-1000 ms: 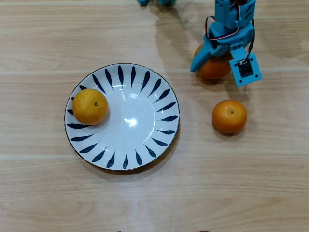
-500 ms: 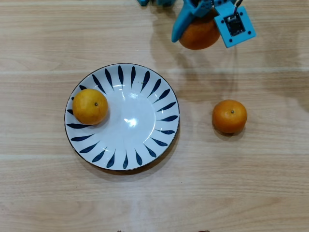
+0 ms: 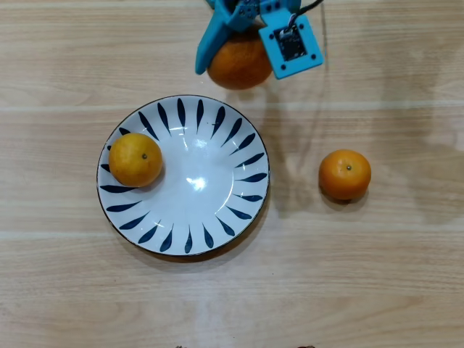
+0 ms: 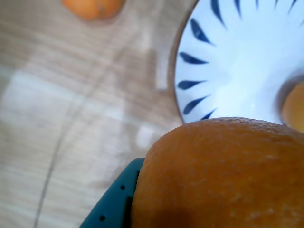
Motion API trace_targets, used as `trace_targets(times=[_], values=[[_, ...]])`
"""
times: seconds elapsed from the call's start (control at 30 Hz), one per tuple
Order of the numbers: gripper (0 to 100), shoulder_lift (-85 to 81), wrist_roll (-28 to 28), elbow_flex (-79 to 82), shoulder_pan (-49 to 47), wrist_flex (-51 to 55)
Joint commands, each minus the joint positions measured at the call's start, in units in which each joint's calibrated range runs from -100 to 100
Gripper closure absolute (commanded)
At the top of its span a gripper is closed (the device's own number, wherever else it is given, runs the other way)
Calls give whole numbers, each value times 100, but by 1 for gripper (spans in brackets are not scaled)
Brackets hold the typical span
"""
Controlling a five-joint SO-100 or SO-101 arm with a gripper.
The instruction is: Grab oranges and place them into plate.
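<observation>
My blue gripper (image 3: 235, 54) is shut on a large orange (image 3: 238, 65) and holds it above the table, just past the plate's far rim in the overhead view. That orange (image 4: 223, 175) fills the lower right of the wrist view, with a blue finger (image 4: 111, 204) at its left. The white plate with dark blue strokes (image 3: 217, 210) lies left of centre, and a smaller orange (image 3: 135, 159) rests on its left side. Another small orange (image 3: 344, 174) sits on the table right of the plate. In the wrist view the plate (image 4: 228, 61) is at upper right and the loose orange (image 4: 92, 7) at the top edge.
The tabletop is light wood (image 3: 377, 275). Nothing else stands on it besides the arm's blue body at the top edge (image 3: 243, 7).
The gripper has lifted the large orange off the table at the right and carried it left, toward the plate's far rim. The other two oranges have not moved.
</observation>
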Motion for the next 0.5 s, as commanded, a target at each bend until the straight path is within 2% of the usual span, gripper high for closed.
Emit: trace_targets(times=[0.0, 0.27, 0.47], values=[[69, 268, 137, -366, 418, -623], [69, 1502, 414, -375, 1313, -1173], [69, 2145, 519, -384, 1515, -1526]])
